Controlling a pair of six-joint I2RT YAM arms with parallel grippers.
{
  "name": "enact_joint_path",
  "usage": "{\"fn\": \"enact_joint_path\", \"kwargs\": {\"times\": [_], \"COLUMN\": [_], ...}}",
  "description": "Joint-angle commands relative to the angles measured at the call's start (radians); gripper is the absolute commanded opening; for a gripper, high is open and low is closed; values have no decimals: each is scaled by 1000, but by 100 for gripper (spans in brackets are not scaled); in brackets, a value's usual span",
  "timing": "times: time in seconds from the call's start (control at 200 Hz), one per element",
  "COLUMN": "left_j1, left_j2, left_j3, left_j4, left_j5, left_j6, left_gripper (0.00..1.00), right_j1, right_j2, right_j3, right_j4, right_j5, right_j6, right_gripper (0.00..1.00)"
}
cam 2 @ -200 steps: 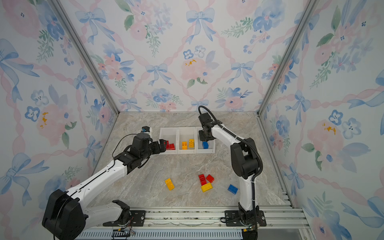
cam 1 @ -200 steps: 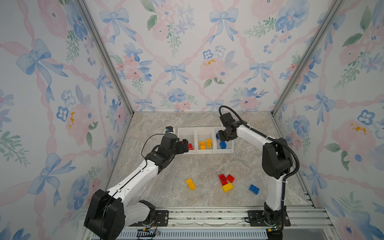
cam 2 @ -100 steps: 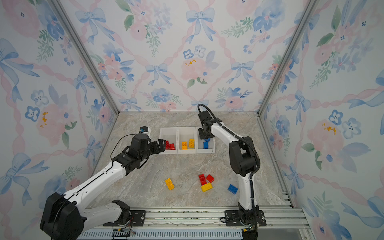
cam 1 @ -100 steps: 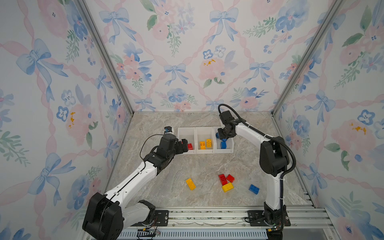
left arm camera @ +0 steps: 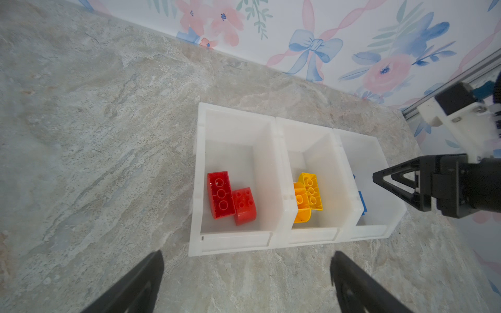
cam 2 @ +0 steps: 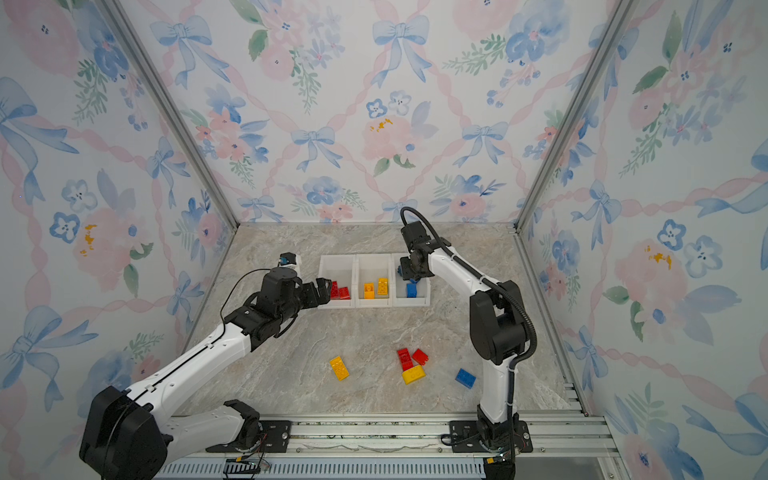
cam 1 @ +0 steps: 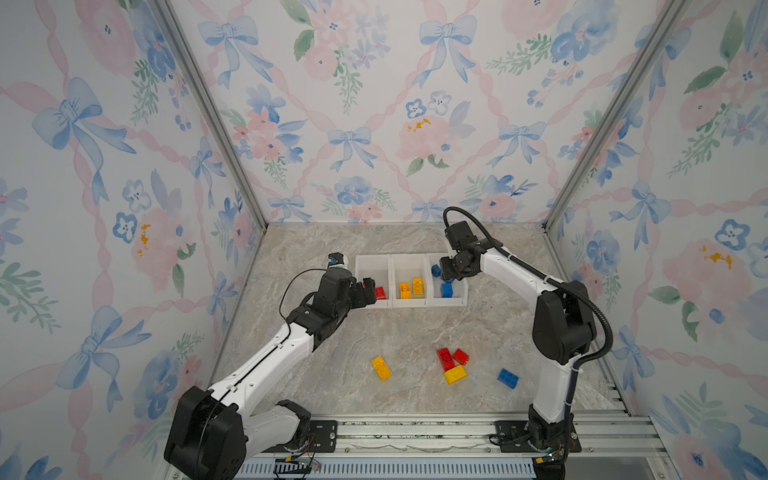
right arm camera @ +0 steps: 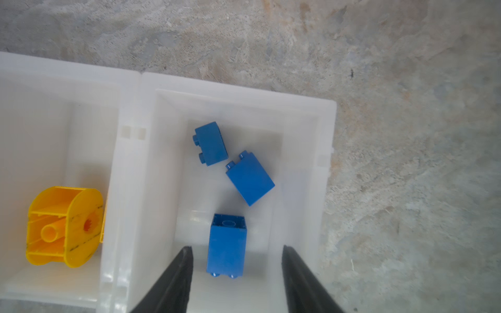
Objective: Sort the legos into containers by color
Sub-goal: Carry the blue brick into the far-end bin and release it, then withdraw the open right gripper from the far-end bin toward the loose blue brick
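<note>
Since a second ago, my right claw (right arm camera: 235,248) has gone from slightly parted to about half open over the right-hand bin (right arm camera: 325,162).

1. Right claw: jaws part-way apart, gripping nothing. A tall blue brick (right arm camera: 227,244) lies between the fingertips inside the right-hand bin, with a gap on each side.
2. Same bin: a small blue brick (right arm camera: 211,143) and a sloped blue brick (right arm camera: 250,177), close together, both on their sides.
3. Left claw (left arm camera: 247,253): jaws spread wide, empty, held just in front of the containers (cam 1: 409,302), nearest the left-hand bin (left arm camera: 198,162).
4. Left-hand bin: a long red brick (left arm camera: 221,195), underside up, touching a rounded red brick (left arm camera: 244,206).
5. Middle bin (left arm camera: 311,233): a flat yellow brick (left arm camera: 311,191), underside up, against a rounded yellow brick (left arm camera: 301,210).
6. Loose on the table (cam 1: 332,332):
   - a lone yellow brick (cam 1: 381,368);
   - two red bricks (cam 1: 444,358) (cam 1: 461,356) bunched with a yellow one (cam 1: 455,375);
   - a loose blue brick (cam 1: 508,378), apart, near my right arm's base.
</note>
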Motion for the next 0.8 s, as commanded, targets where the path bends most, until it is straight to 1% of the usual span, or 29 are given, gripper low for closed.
{"fn": "enact_joint_path", "kwargs": {"times": [0.0,0.365,0.45,0.795], "left_j1": [6,4,4,4], "left_j2": [-22,-24,-22,-12], "left_j3": [-16,-19,-20,-10], "left_j4": [11,11,10,10], "left_j5": [5,21,26,41], "left_j6": [0,7,6,15], "left_gripper": [98,98,98,98], "right_j1": [11,25,24,23], "right_j2": [-76,-278,-344,-525], "right_j3": [-58,-293,-355,-591], "right_j4": [-9,-13,-12,-17], "right_j5": [-6,-7,-7,-6], "right_j6": [36,128,160,293], "right_gripper": [56,63,66,79]}}
